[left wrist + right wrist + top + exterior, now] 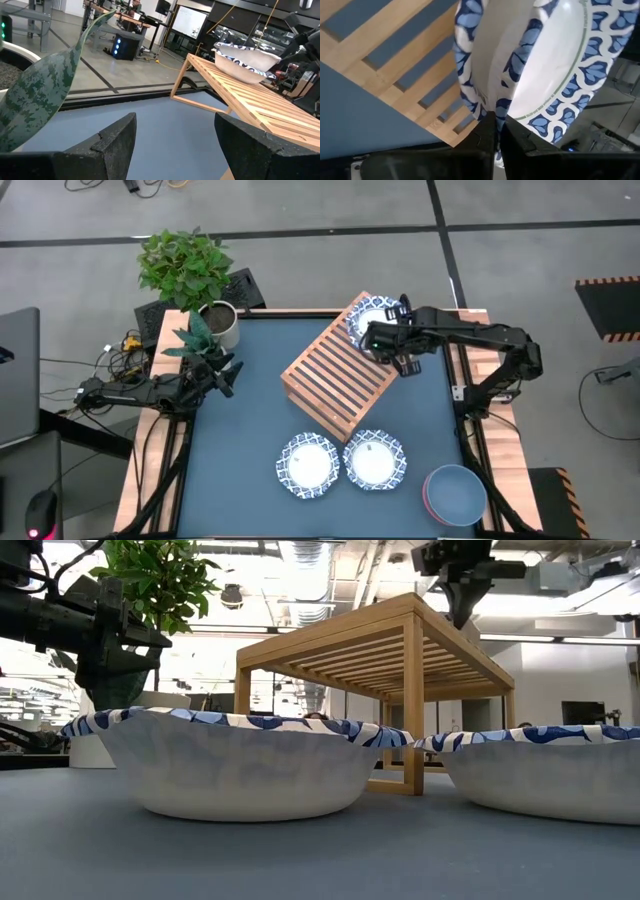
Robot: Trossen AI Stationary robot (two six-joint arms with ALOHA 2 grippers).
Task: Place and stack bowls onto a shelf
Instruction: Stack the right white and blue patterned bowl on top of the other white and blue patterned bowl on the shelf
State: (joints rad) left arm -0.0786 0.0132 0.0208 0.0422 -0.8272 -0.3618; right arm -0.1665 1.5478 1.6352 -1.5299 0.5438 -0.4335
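Two patterned bowls (368,313), one in the other, sit on the far-right end of the wooden shelf (335,370); the left wrist view shows the lower bowl (247,60) with its underside on the slats. My right gripper (378,338) is shut on the upper bowl's rim. Two more patterned bowls (308,465) (374,460) rest side by side on the table near its near edge. A blue bowl (455,492) sits nested in a pink-red one at the near right corner. No green bowl is in view. My left gripper (175,135) waits open at the table's left edge, beside a plant. My right gripper pinches the patterned bowl's rim (490,102) between its two fingers, on the side of the bowl facing my right arm's base. The fingers (465,595) come from above, pointing down. The bowl is in another patterned bowl, which is on the shelf's slats.
A potted plant (190,270) and a smaller dark-leaved one (200,340) stand at the far left corner, close to my left arm. The shelf lies at an angle across the table's middle. Bare blue tabletop (240,430) lies between the shelf and the left edge.
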